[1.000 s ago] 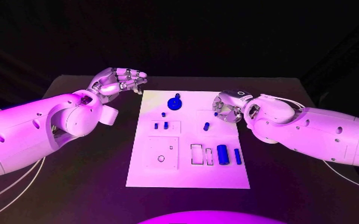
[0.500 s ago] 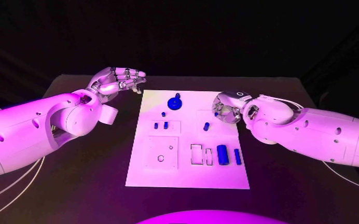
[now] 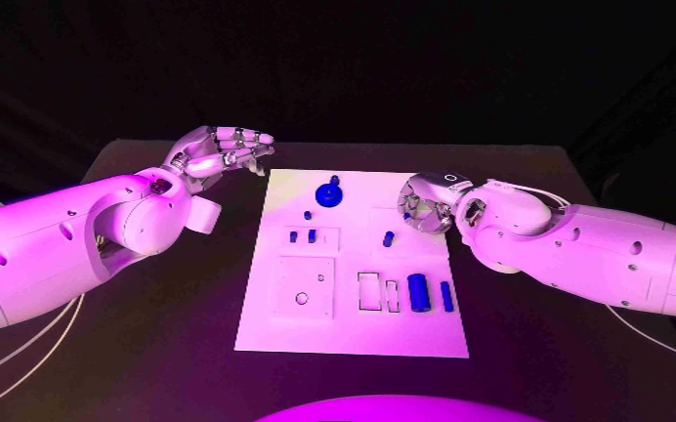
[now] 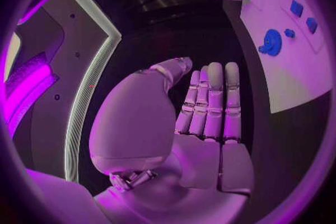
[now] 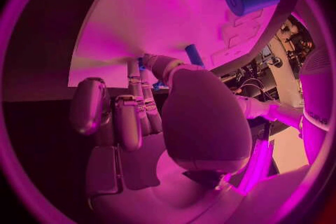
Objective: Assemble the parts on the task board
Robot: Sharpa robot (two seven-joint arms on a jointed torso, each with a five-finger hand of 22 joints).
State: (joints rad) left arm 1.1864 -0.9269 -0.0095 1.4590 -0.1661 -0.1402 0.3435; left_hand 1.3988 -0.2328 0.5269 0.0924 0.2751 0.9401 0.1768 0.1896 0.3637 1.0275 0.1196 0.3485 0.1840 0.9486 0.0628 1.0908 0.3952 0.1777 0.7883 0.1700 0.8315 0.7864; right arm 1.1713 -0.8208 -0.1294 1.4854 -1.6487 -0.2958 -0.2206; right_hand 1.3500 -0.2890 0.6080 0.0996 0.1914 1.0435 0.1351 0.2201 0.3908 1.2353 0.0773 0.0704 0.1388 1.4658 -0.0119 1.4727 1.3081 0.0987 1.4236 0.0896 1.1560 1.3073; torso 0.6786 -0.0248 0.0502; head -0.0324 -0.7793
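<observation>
Board (image 3: 353, 319) parts lie unassembled; right hand (image 3: 427, 203) reaches over it, grasp unclear; left hand (image 3: 223, 155), fingers straight and empty, waits aside.

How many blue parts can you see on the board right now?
7: round disc part; small peg; pair in the left recess; peg mid-board; thick cylinder; slim bar. The right hand may hide others.

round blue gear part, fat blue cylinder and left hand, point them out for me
round blue gear part (image 3: 328, 194), head view, on its disc face
fat blue cylinder (image 3: 418, 291), head view, mid-length on its side
left hand (image 3: 223, 155), head view, on the back of the hand
</observation>
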